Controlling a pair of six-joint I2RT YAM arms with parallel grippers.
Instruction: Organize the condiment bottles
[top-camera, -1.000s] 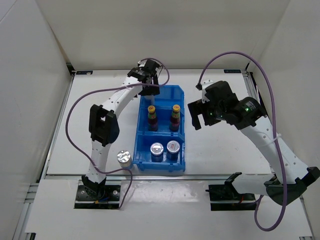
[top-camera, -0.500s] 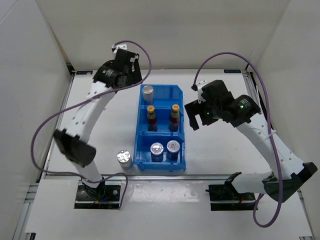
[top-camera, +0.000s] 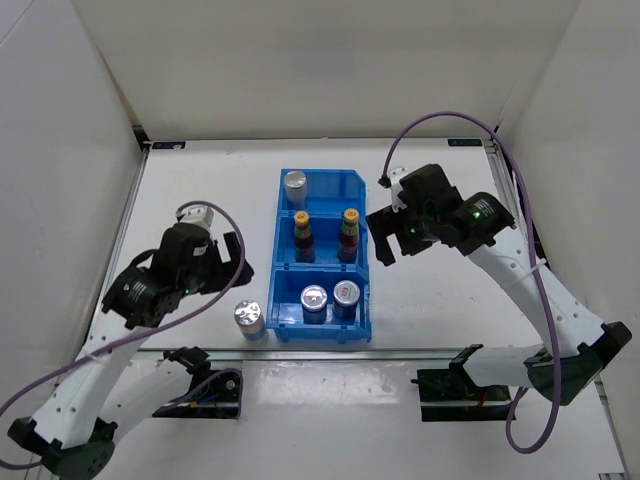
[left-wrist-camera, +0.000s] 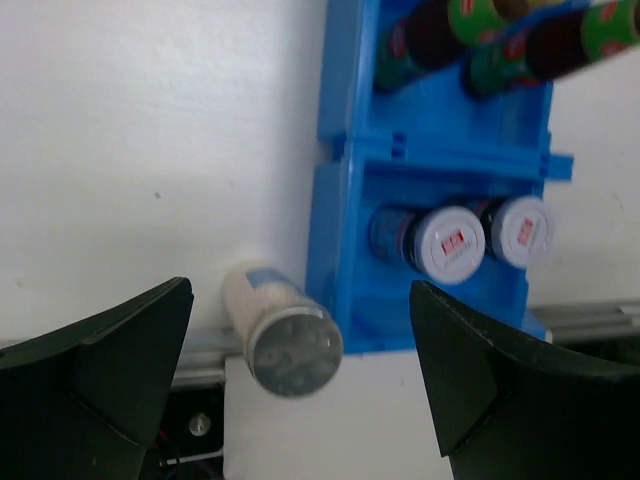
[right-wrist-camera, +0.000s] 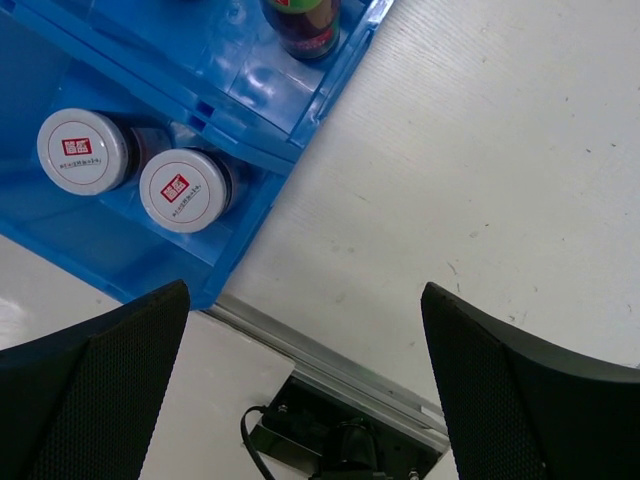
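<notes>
Back from the blue plastic bin (top-camera: 360, 190), the left gripper (left-wrist-camera: 300, 295), jaws apart like the right gripper (right-wrist-camera: 305, 290), hovers over the stray silver-capped shaker (left-wrist-camera: 290, 345), apparently to collect it.

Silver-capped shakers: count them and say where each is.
2. The far shaker is in the blue bin's far compartment; the loose shaker stands on the table by the bin's near left corner. None seems hidden.
</notes>
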